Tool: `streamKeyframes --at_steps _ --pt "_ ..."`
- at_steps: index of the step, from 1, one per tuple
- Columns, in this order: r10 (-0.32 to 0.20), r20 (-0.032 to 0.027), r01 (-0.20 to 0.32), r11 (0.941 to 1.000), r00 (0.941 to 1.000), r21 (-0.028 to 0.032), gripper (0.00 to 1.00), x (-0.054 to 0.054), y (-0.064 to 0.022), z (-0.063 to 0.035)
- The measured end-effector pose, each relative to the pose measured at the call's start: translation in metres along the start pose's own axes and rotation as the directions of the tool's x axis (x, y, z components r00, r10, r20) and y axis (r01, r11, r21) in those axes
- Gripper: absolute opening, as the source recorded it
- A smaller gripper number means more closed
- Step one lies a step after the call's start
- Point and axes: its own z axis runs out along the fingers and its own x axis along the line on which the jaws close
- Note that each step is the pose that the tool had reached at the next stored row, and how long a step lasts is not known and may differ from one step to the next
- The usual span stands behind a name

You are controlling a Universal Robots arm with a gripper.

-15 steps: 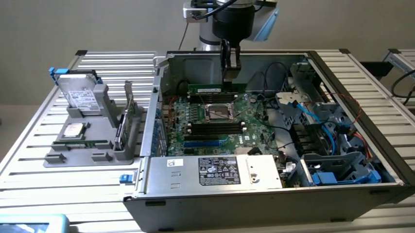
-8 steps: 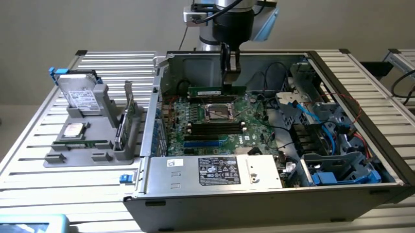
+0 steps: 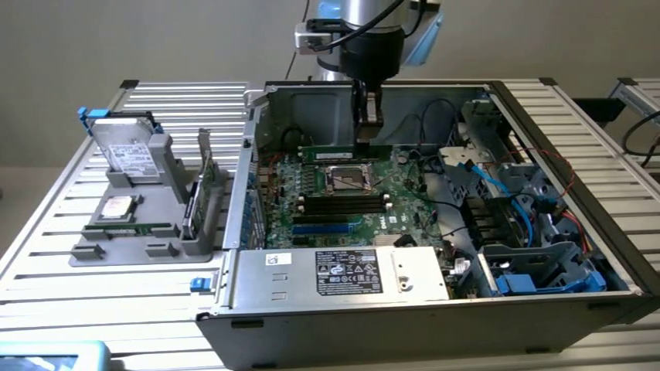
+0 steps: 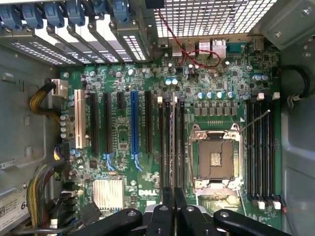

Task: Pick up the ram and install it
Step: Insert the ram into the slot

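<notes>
Rack: a grey holder (image 3: 124, 251) sits on the bench (image 3: 93, 309) near the edge at the exterior view's left. It props a hard drive (image 3: 129, 151) and an expansion card (image 3: 203, 185) upright, likely for easy lifting.
Case: an open computer case (image 3: 413, 317) lies mid-bench with its motherboard (image 3: 309, 193) facing up.
Gripper: the gripper (image 3: 369, 137) is narrow, pinching the ram (image 3: 330, 152).
Ram: it is held on edge inside the case, lined up along the memory slots (image 4: 162, 142) beside the CPU socket (image 3: 351, 179). I cannot tell whether it is seated.
Far bay: blue cables (image 3: 484, 185).
</notes>
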Motion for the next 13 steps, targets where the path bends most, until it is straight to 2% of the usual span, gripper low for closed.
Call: streamKeyframes --at_steps 13 --pt "0.000 -0.0127 0.000 1.0000 0.9999 0.0005 0.12 -0.003 -0.0003 0.0218"
